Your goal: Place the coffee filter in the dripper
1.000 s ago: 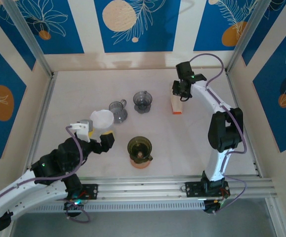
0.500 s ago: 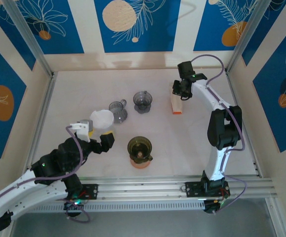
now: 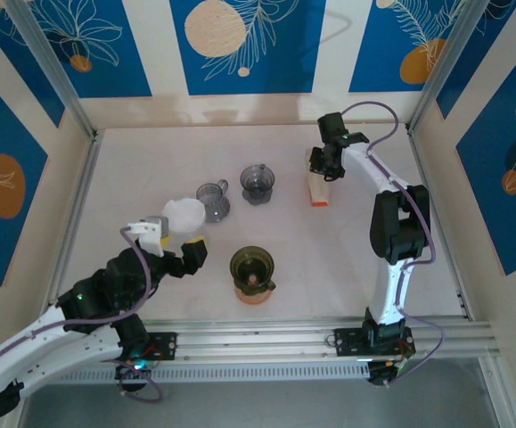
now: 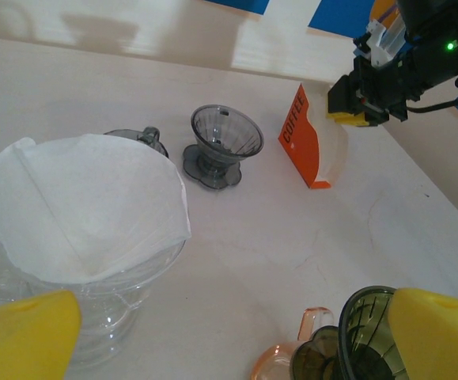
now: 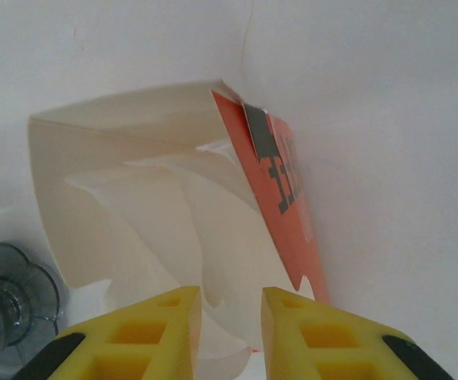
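Status: one white coffee filter sat opened out inside the clear dripper, its rim flaring above the glass. Judged seated, so that dripper looked finished.

Left pincer: wide open, one yellow pad on either side of the clear dripper, holding nothing.

Right pincer: at the open top of the orange filter box, which stood on the far right of the tabletop. The pads were narrowly parted with white filter paper in the gap. Could not tell whether the paper was clamped or only straddled.

Left to do, as judged: the grey dripper looked empty, so a further filter from the box may be meant for it or for one of the others.

Hard to read:
- grey glass cup was mostly hidden behind the filter.
- olive dripper on its orange cup was cut off by the frame edge and a pad; contents unclear.
- number of sheets between the right pads not resolvable.
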Motion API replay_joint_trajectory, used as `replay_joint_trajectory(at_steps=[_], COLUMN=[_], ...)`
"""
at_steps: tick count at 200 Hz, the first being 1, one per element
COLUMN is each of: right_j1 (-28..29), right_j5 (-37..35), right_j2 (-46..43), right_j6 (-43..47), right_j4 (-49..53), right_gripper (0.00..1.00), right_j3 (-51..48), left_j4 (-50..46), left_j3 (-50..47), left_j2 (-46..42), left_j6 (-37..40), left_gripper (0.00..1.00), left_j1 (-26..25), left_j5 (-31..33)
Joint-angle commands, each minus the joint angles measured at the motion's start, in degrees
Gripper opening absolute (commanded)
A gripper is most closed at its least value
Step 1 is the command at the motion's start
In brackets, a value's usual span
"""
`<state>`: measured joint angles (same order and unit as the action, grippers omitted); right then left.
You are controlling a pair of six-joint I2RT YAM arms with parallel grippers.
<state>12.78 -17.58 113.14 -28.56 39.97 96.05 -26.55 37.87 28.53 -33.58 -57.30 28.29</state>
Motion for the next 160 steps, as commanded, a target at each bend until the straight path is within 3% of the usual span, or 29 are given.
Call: replay_joint_trajectory(at_steps=[1,88,160], right_j1=[-0.4,0.1,1.0], right_j5=[0.1,-2.0,-5.2], right_j2=[1.4,1.1,-5.0], right_j6=[0.3,1.5,1.4], right_j4=[1.0,1.2,0.6], right_gripper=[0.26,0.09,0.03], right_j3=[2.8,3.5,-0.6], left_j4=[0.4,1.0,1.3], left_j3=[-0.4,-0.4,-0.8], left_j2=[0.8,1.3,1.5], left_j6=[-0.4,-0.3,-0.5], left_gripper=[1.0,1.0,1.0], left_j1=[-0.4,-0.4,-0.4], left_j5=[-1.0,-1.0,-1.5])
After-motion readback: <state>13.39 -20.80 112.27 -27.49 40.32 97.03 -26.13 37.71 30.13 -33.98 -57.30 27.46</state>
